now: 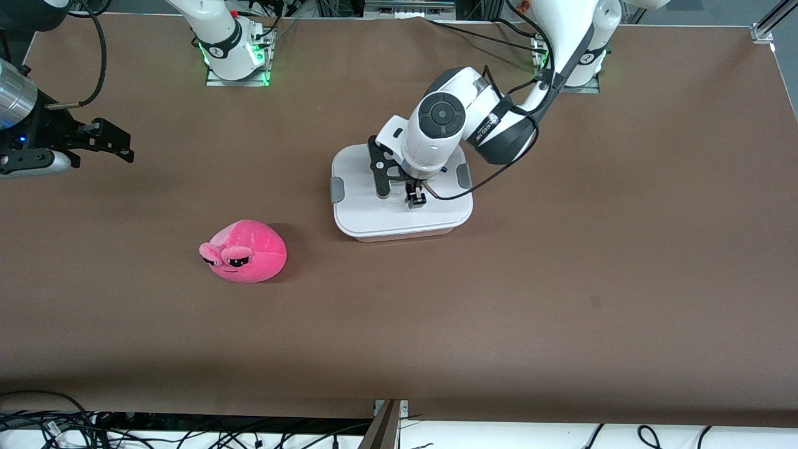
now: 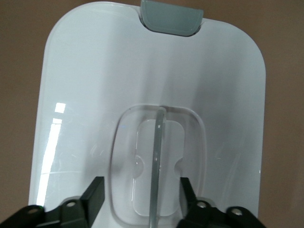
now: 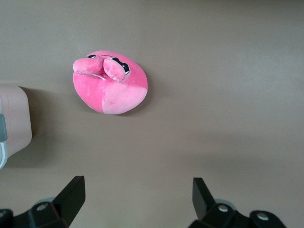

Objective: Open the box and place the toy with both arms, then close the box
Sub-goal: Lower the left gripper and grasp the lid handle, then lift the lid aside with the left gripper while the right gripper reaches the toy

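Under the left gripper [image 1: 404, 192] sits the box [image 1: 374, 218], lid on; the toy [image 1: 246, 251] lies apart, toward the right arm's end. Left wrist view: spread fingers [image 2: 92, 199] straddle the clear handle [image 2: 159, 161]. Right wrist view: the right gripper [image 3: 137, 199] hangs open above bare table [image 3: 228, 95], near the toy [image 3: 111, 85].

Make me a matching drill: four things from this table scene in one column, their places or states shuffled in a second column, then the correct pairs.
Things:
1. left claw
2. right claw
3. plush toy
4. box lid

Places or states:
A. on the table, nearer the front camera than the box
B. closed on the box
C. open, astride the lid's clear handle
D. open, in the air toward the right arm's end of the table

Pairs: 1-C, 2-D, 3-A, 4-B
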{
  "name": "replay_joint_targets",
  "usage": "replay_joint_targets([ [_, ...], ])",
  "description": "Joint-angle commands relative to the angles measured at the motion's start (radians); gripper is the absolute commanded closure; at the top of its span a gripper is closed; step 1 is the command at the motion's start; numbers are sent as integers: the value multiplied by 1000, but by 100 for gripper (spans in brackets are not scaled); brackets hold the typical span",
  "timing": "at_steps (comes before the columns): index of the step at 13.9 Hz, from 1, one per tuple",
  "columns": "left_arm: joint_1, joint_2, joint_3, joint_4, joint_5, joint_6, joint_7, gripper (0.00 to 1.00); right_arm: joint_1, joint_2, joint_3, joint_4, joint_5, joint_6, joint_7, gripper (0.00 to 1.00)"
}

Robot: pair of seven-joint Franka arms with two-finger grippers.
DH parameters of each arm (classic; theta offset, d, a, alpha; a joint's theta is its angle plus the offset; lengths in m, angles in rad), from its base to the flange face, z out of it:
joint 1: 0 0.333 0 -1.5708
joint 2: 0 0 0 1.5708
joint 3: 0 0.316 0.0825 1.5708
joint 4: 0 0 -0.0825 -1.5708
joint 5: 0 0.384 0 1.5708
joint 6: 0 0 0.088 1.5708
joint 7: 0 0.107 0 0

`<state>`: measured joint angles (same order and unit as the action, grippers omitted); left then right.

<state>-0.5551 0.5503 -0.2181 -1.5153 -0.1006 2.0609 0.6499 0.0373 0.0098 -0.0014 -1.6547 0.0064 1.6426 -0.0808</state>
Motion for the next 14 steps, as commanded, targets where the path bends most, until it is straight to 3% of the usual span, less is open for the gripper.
replay_joint_targets([
  [1, -5, -1, 0, 10, 16, -28, 10, 95, -8, 15, 8, 30, -11, -20, -7, 0],
  [2, -6, -1, 2, 12, 16, -27, 11, 100, -8, 15, 8, 30, -11, -20, -7, 0],
  [11, 3, -47, -20, 32, 3, -137, 20, 100, -7, 29, 12, 30, -11, -21, -7, 0],
  [14, 7, -64, -30, 137, 2, -275, 17, 100, -7, 29, 12, 30, -9, -21, -5, 0],
])
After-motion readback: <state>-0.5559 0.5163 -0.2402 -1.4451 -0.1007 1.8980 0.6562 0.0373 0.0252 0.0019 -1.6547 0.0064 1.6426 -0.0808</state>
